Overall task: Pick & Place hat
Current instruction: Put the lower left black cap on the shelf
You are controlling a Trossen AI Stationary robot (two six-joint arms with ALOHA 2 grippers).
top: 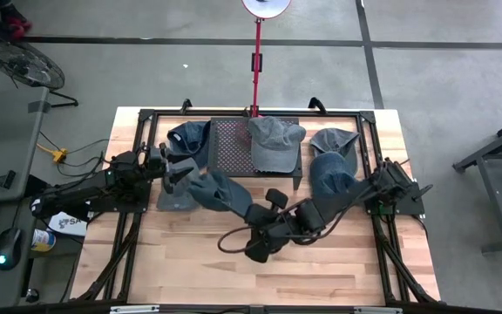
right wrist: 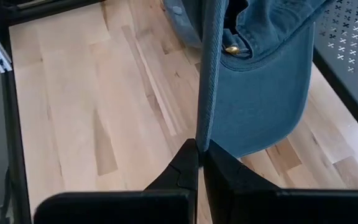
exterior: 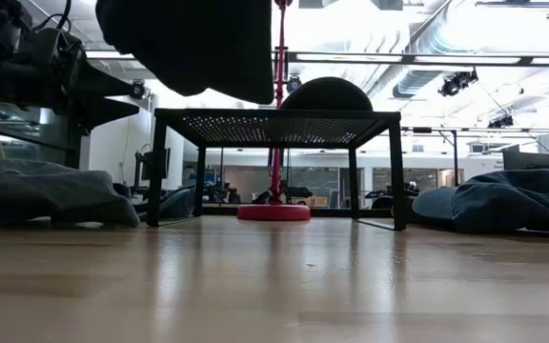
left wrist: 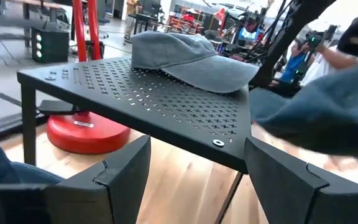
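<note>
Blue hat [top: 220, 192] hangs above table [top: 190, 270], off rack's [top: 234, 144] front-left corner, held clear of wood. We see right gripper [right wrist: 199, 149] clamped on its strap edge, fingers pressed together, brim hanging on rack side. Rack lies beyond hat; we judge next move as handover to left gripper. Grey hat [top: 274, 141] already sits on rack's right half. Left gripper [top: 174, 169] waits near rack's left edge, fingers apart, empty.

Bare wood table [top: 321, 270] across the front, black rack [top: 234, 144] and scattered caps [top: 334, 139] crowding the back
</note>
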